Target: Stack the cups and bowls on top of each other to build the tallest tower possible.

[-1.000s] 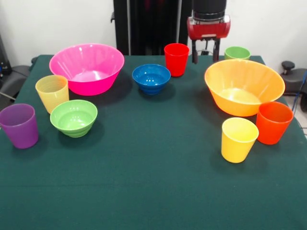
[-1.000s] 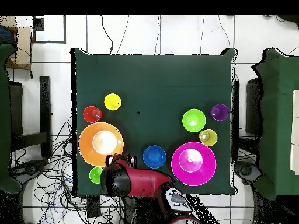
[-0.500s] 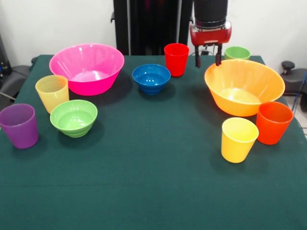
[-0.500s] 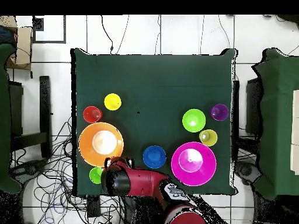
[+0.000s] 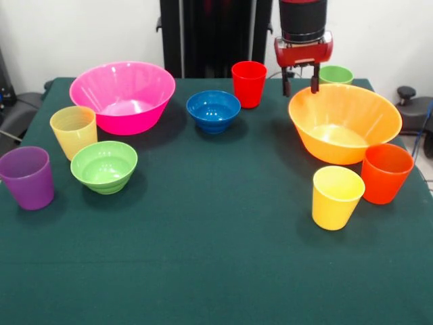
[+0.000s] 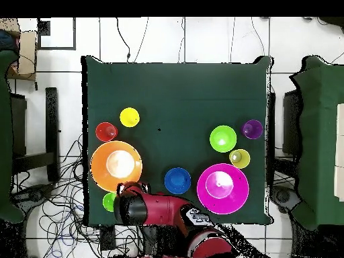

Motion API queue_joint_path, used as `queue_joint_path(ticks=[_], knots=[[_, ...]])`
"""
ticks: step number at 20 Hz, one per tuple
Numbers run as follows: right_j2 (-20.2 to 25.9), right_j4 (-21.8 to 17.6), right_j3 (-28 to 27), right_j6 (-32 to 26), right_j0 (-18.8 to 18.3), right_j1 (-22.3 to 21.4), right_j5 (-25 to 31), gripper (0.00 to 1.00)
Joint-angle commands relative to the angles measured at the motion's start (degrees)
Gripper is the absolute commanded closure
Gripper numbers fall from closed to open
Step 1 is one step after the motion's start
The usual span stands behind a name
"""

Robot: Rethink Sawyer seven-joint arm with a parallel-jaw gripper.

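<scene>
Two jaws, apart and empty, hang above the orange bowl's [image 5: 344, 131] far rim.

Bright, even light from above; soft shadows under the bowls [image 5: 344, 122], slight gloss, sharp focus.

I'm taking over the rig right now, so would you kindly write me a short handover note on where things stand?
Pincer: open, empty, hanging over the far rim of the orange bowl, beside the green cup.
By the front view: pink bowl far left, with pale yellow cup, green bowl and purple cup in front of it. Blue bowl and red cup far centre. Yellow cup and orange-red cup in front of the orange bowl.
Done: nothing stacked; every piece stands alone, upright.
Left: the whole tower.
</scene>
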Motion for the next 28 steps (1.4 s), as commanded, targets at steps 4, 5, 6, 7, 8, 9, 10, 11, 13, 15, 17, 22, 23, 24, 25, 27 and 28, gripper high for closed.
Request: queue_joint_path(ticks=[4,5,6,7,8,9,10,11,13,15,17,22,23,24,25,27,28], knots=[[4.8,-1.8,-3.4,9.5,-0.1,2.7,-3.2,0.0],[4.8,-1.8,-3.5,9.5,-0.2,2.9,-3.1,0.0],[4.8,-1.8,-3.6,9.5,-0.2,3.0,-3.1,0.0],[4.7,-1.8,-3.5,9.5,-0.1,3.1,-3.1,0.0],[4.6,-1.7,-3.6,9.5,0.0,3.1,-3.1,0.0],[4.5,-1.6,-3.7,9.6,0.1,3.2,-3.2,0.0],[4.5,-1.6,-3.9,9.5,0.1,3.4,-3.2,0.0],[4.5,-1.5,-4.1,9.4,0.1,3.5,-3.1,0.0],[4.5,-1.4,-4.5,9.2,0.1,3.6,-2.8,0.0],[4.3,-1.4,-4.9,9.1,0.1,4.0,-2.7,0.0],[4.3,-1.4,-5.2,9.0,0.0,4.7,-2.9,0.0],[4.3,-1.5,-5.6,9.2,-0.3,5.9,-3.6,0.0],[4.3,-1.6,-5.7,9.2,-0.4,6.1,-3.7,0.0],[4.3,-1.5,-5.7,9.2,-0.4,6.1,-3.7,0.0],[4.1,-1.4,-6.0,9.1,-0.3,6.3,-3.6,0.0],[3.7,-1.1,-6.2,9.2,-0.1,6.0,-3.6,0.0],[3.4,-0.8,-6.1,9.4,0.1,5.8,-3.5,0.0]])
